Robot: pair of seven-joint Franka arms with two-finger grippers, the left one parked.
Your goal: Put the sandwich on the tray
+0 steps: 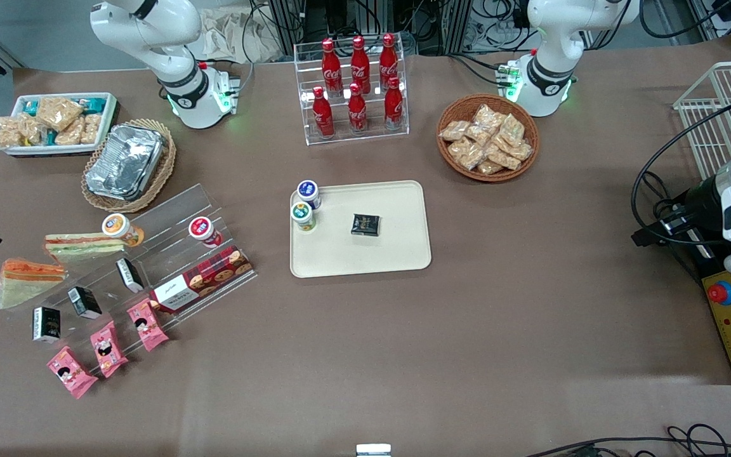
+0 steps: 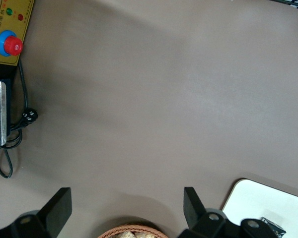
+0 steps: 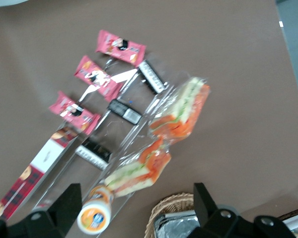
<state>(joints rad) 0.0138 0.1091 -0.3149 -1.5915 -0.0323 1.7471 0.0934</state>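
Note:
The sandwich point(image 1: 26, 279) is a clear-wrapped wedge with a thick orange layer. It lies on the brown table at the working arm's end, beside the acrylic stand, and shows in the right wrist view too point(image 3: 181, 111). The cream tray point(image 1: 397, 251) sits mid-table, and one corner of it point(image 2: 268, 201) appears in the left wrist view. My gripper point(image 3: 135, 198) hangs high above the table, open, with nothing between its fingers. It is over the flatter sandwich point(image 3: 136, 171) and the wicker basket's rim, short of the sandwich. The gripper's fingertips show at the left edge of the front view.
On the tray stand two small cups point(image 1: 305, 204) and a dark packet point(image 1: 365, 225). The stepped acrylic stand point(image 1: 169, 254) holds cups, a cookie box and dark packets, with pink packs point(image 1: 106, 349) in front. A foil container point(image 1: 125, 162) sits in a wicker basket.

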